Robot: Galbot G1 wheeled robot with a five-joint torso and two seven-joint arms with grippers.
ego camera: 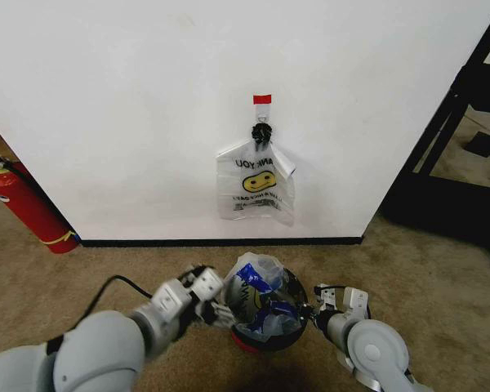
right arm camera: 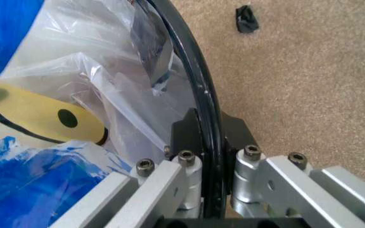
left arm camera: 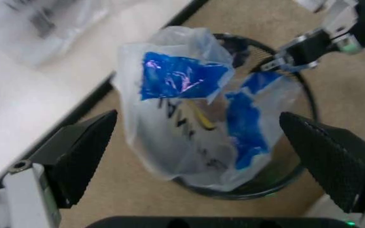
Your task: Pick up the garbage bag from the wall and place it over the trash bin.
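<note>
The garbage bag (ego camera: 257, 292) is sitting in the trash bin (ego camera: 287, 333), its crumpled top with blue print patches standing up above the bin's rim, on the carpet in front of the wall (ego camera: 147, 98).

The left end effector (ego camera: 215, 310) is hovering just beside the bag on the bin's left side; in the left wrist view its two dark fingers (left arm camera: 81, 152) are standing wide apart with the bag (left arm camera: 195, 118) between and beyond them, gripping nothing.

The right end effector (ego camera: 319, 308) is sitting at the bin's right side. In the right wrist view its jaws are closing narrowly on the black rim of the bin (right arm camera: 195, 85), one pad on either side of the wire, with the bag's clear plastic and yellow smiley print (right arm camera: 43, 114) lying just inside that rim.

Beyond both end effectors, a similar smiley bag (ego camera: 255, 184) is hanging on the wall from a black knot under a red tag (ego camera: 262, 99). A red fire extinguisher (ego camera: 28, 208) is leaning at the wall, far off the left end effector's side.
</note>
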